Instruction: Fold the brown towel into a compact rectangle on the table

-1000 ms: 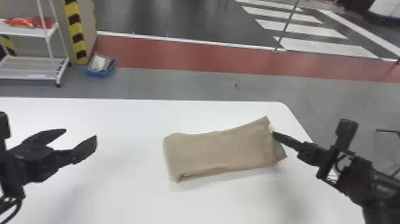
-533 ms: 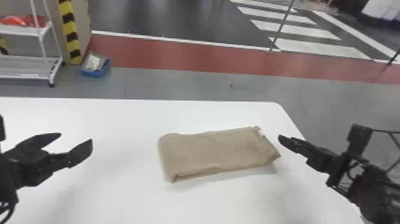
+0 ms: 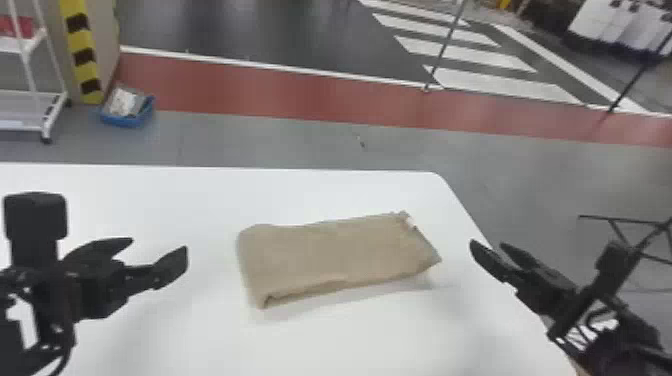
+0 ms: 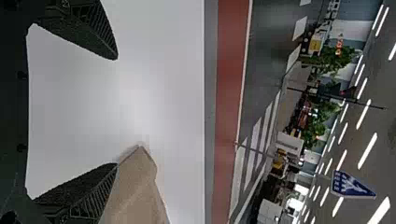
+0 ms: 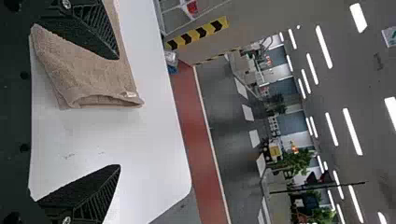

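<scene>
Lying folded between left pincer [image 3: 157, 246] and right pincer [image 3: 487, 244]: brown towel [image 3: 335, 255].

You have a brown towel [image 3: 335, 260] of matt cloth, its looped pile rough and slightly fuzzy, with a smooth, pale tag [image 5: 130, 94] at its right end. Your table [image 3: 350, 340] looks smooth, with a soft sheen. Your left gripper [image 3: 157, 247] and right gripper [image 3: 487, 244] are matt black, with ribbed, grainy fingers; on the right one you can see a shiny metal screw [image 5: 66, 4]. At the far left, your blue tray [image 3: 125, 120] looks like plastic, and the dark floor [image 3: 250, 30] beyond is smooth and faintly glossy.
</scene>
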